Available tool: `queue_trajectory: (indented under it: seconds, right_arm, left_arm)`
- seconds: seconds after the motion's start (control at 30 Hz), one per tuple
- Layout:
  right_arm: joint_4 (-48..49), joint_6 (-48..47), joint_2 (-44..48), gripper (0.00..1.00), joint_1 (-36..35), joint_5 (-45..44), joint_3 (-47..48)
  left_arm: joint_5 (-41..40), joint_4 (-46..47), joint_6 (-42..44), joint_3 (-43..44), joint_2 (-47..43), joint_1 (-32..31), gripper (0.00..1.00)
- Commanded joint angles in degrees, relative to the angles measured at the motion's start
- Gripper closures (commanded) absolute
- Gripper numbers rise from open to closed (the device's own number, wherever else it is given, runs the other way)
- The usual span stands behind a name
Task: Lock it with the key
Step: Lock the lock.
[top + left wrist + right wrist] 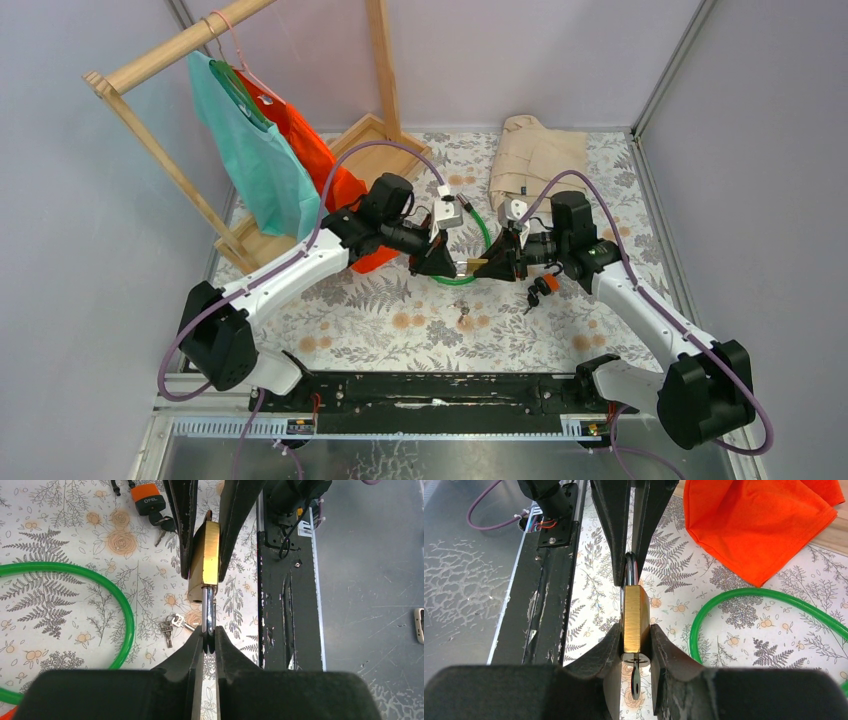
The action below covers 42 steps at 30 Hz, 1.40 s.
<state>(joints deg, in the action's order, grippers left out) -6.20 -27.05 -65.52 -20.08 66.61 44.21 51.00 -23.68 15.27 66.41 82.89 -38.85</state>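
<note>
A brass padlock (470, 266) hangs in the air between my two grippers, above the floral table. My left gripper (209, 639) is shut on the padlock's silver shackle (208, 607). My right gripper (636, 635) is shut on the brass body (636, 615) of the padlock. A key (636, 680) sticks out of the keyhole at the bottom of the padlock, edge-on between the right fingers. In the top view the left gripper (447, 263) and the right gripper (497, 266) face each other tip to tip.
A green cable loop (122, 605) lies on the table below. Small silver keys (170, 625) and an orange-headed key bunch (150, 502) lie nearby. An orange cloth (759, 525), a wooden rack (150, 60) with a teal garment and a beige garment (535, 155) stand behind.
</note>
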Motion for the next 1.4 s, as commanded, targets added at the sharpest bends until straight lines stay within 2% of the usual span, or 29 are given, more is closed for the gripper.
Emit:
queue_trajectory:
  seconds: [0.0,0.23,0.47,0.73,0.87,1.0,1.27,1.37]
  right_arm:
    - [1.3,2.6,-0.5,1.0,0.5,2.5,3.4]
    - [0.1,2.1,-1.5,1.0,0.8,3.5,3.8]
    - [0.8,3.0,-1.7,1.0,0.8,4.4,3.9]
    - [0.6,3.4,-1.1,1.0,1.3,4.8,4.0]
    - [0.9,3.5,-1.0,1.0,1.4,5.0,4.0]
    - [1.1,3.9,-0.9,1.0,1.4,5.3,4.0]
    - [1.5,4.3,-0.2,1.0,1.6,5.4,3.7]
    - [1.6,4.3,-0.2,1.0,1.6,5.3,3.8]
  left_arm:
    - [-0.3,1.8,5.3,2.2,-1.5,-1.3,0.85]
    - [-2.0,0.1,6.9,2.2,-1.6,-1.1,0.7]
    - [-2.4,0.6,6.2,2.3,-2.0,-1.0,0.71]
    - [-5.9,0.1,9.6,-0.6,-3.4,-0.9,0.55]
    - [-7.7,0.5,10.2,-1.1,-4.0,-0.9,0.57]
    - [-8.6,1.0,9.4,-0.7,-3.0,-0.9,0.64]
    - [-8.3,0.8,9.7,-1.0,-1.7,-0.9,0.64]
    - [-8.2,0.8,9.3,-0.7,-1.3,-0.9,0.68]
